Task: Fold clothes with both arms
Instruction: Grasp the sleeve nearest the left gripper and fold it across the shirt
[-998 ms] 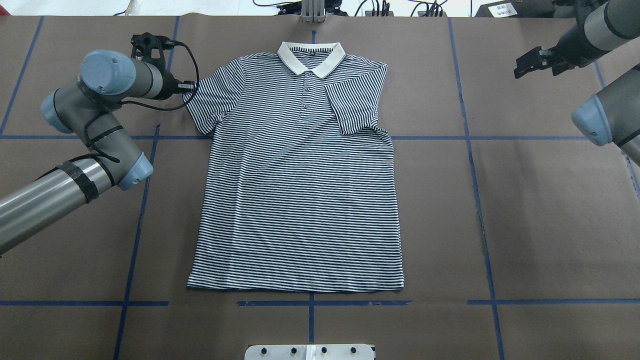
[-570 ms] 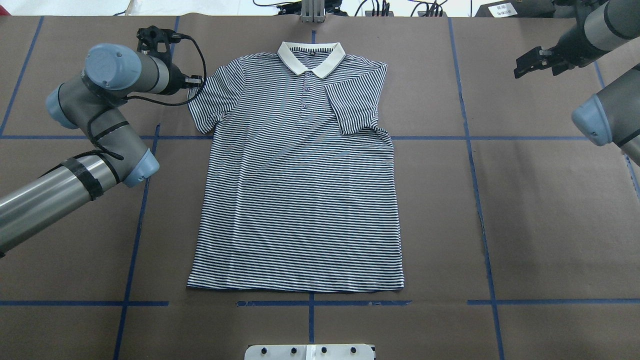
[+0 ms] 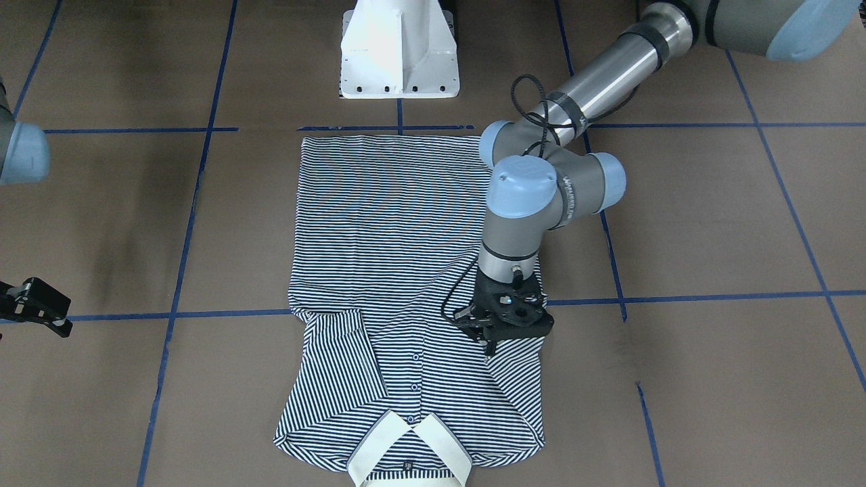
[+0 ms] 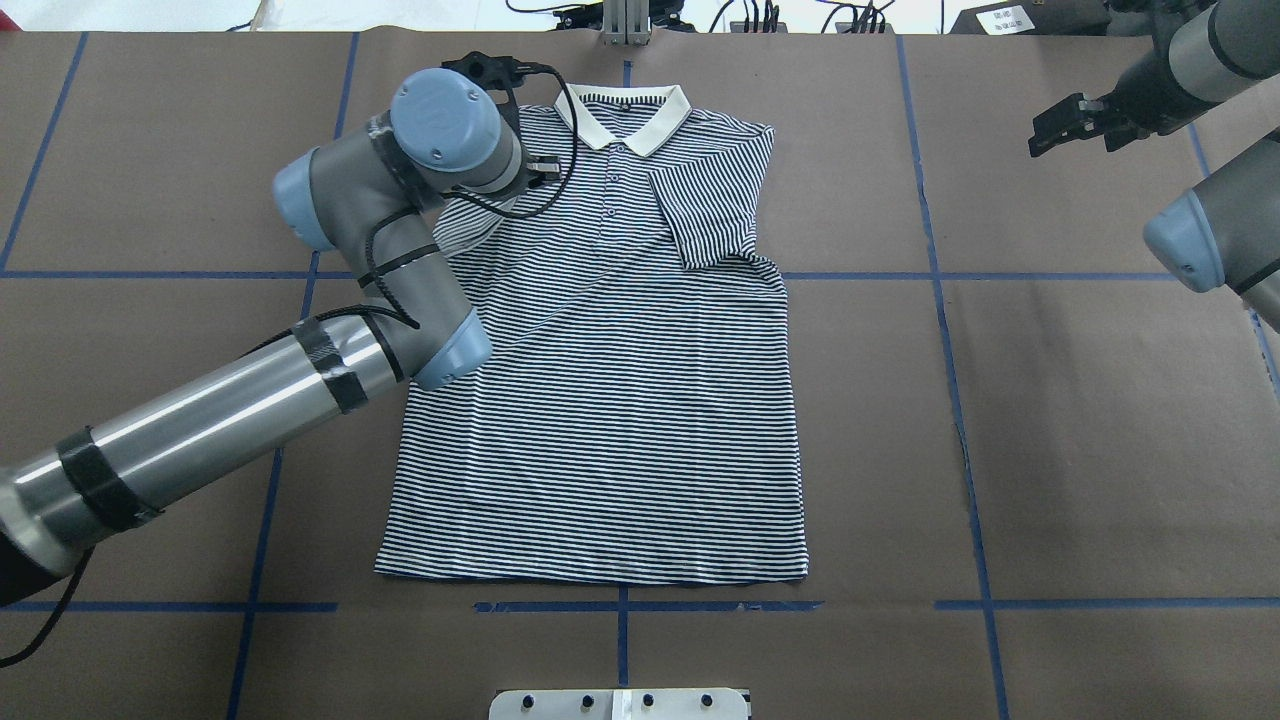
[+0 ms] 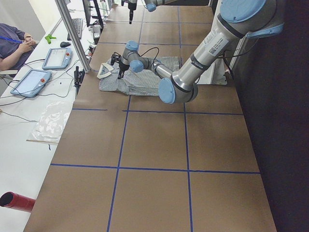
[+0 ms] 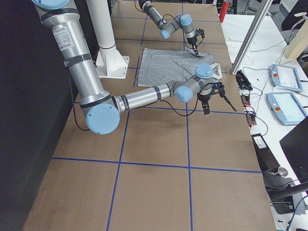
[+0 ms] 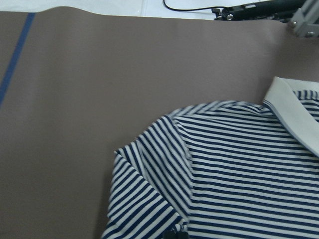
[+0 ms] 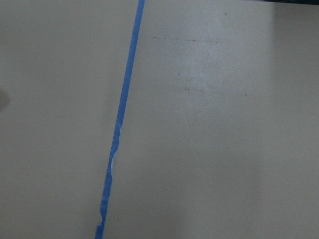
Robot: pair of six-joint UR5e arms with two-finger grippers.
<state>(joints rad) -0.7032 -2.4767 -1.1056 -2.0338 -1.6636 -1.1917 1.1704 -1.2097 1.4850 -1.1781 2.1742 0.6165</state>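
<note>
Progress on the second sleeve [image 3: 521, 379]. Front-facing view: the polo shirt [image 3: 392, 223] lies flat mid-frame on the tabletop [image 3: 710, 223], collar at the bottom edge. The left tool [image 3: 492, 346] sits low over its right-hand side and looks clamped on the sleeve hem. Overhead: a second ago that arm was off the shirt's left with the sleeve spread out. Now it's swung in over the upper-left chest, pulling the sleeve inward to match the other sleeve [image 4: 705, 215], already folded. The right tool [image 4: 1045, 132] hangs upper right, well clear, and it's open. Left wrist view: sleeve doubled over near bottom centre.
</note>
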